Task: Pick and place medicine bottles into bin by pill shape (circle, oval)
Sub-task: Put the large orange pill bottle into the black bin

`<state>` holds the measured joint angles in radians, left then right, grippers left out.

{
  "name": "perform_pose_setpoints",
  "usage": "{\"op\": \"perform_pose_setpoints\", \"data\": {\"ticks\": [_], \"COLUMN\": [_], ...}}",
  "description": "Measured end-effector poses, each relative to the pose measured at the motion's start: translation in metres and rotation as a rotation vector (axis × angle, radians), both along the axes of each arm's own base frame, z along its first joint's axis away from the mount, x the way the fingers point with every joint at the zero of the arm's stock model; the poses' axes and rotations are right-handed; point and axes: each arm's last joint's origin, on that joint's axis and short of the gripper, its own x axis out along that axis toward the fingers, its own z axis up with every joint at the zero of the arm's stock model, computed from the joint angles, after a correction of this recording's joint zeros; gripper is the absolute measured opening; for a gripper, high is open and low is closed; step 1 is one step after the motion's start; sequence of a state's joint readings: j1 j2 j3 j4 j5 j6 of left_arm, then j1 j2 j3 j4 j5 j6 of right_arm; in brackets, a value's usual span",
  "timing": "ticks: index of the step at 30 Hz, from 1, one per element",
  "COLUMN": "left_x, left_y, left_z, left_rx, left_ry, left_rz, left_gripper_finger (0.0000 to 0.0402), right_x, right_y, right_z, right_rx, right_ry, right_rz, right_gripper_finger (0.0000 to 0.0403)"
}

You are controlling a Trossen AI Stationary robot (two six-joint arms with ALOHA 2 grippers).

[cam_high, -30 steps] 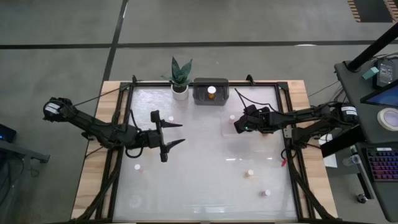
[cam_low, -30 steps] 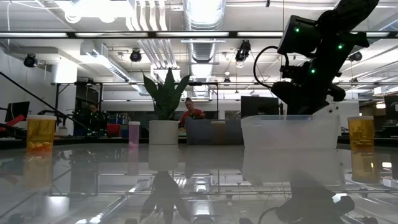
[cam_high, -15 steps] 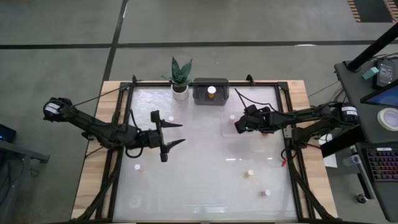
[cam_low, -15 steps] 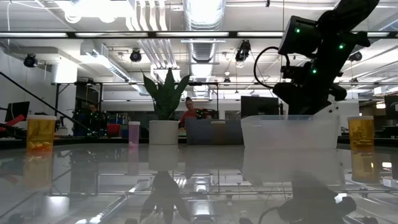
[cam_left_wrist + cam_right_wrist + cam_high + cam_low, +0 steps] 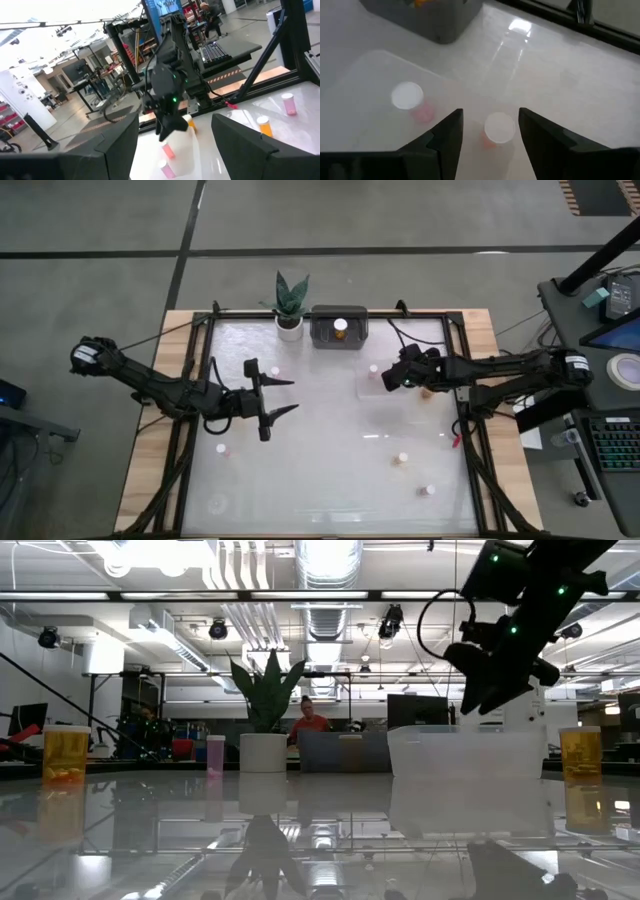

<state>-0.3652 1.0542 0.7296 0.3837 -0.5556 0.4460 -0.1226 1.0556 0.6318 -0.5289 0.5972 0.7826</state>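
Two small pinkish bottles with white caps (image 5: 499, 128) stand inside the clear bin (image 5: 378, 383) on the surface's right half. The right gripper (image 5: 487, 131) hangs above them, fingers spread and empty. The left gripper (image 5: 283, 395) waits over the left half, fingers also apart.

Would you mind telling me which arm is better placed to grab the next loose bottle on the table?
The right gripper hangs open over the clear bin, which holds two pink bottles. The left gripper, open, has loose bottles nearer, so probably left.
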Motion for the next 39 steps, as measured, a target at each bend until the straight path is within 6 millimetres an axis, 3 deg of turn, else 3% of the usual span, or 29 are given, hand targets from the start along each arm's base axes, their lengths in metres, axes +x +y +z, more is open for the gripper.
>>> {"op": "perform_pose_setpoints", "data": {"ticks": [14,25,32,39], "left_x": [0.012,0.023,0.032,0.036], "left_y": [-0.005,-0.002,-0.005,-0.006], "left_z": [-0.014,-0.03,-0.043,-0.049], "left_rx": [-0.109,-0.2,-0.293,-0.367], "left_ry": [0.032,0.045,0.058,0.058], "left_rz": [-0.002,0.218,0.229,0.237], "left_gripper_finger": [0.0235,0.0235,0.0235,0.0235], "right_x": [-0.004,0.0,0.007,0.012], "right_y": [0.016,0.038,0.05,0.062], "right_z": [0.043,0.051,0.056,0.051], "right_rx": [-0.071,-0.169,-0.256,-0.181], "right_ry": [-0.1,-0.098,-0.146,-0.278], "right_rz": [0.29,0.513,0.663,0.945], "right_gripper_finger": [0.0185,0.0185,0.0185,0.0185]}}
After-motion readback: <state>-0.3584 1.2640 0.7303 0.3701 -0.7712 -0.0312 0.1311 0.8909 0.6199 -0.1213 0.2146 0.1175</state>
